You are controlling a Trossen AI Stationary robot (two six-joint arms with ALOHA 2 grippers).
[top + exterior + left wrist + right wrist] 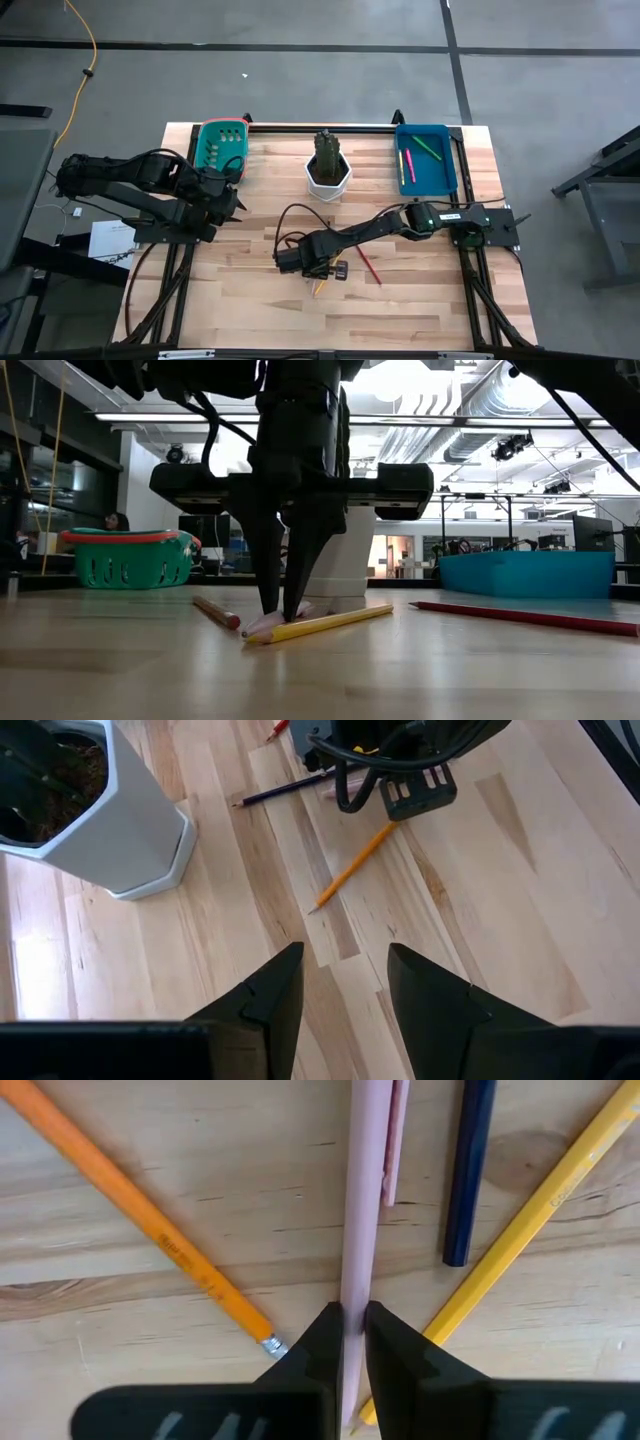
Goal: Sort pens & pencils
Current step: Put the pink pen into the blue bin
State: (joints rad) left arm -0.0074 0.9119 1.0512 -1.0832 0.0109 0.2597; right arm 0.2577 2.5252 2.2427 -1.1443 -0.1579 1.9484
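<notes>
Pink pen lies flat on the wooden table, mid-front area, and is pinched between the right gripper's two dark fingers; fingers pressed in on the barrel from both sides, tips down at the tabletop. Low view shows the same gripper coming straight down, tips on the pale pen end at the table surface. Pen not lifted.

Around it in the right wrist view: orange pencil with metal ferrule on one side, yellow pencil on the other, dark blue pencil between the pen and the yellow one. The yellow one appears to touch the gripped pen's end. Red pencil lies apart, nearer the right arm's base side.

More pens, pink and green, sit in the blue tray at the table's back right. Green basket at back left; what it holds cannot be told. White hexagonal planter at back centre between them.

Left gripper hovers over bare table near the left side, by the green basket, fingers spread apart, holding nothing. Its wrist view looks toward the planter, an orange pencil and the right arm.
</notes>
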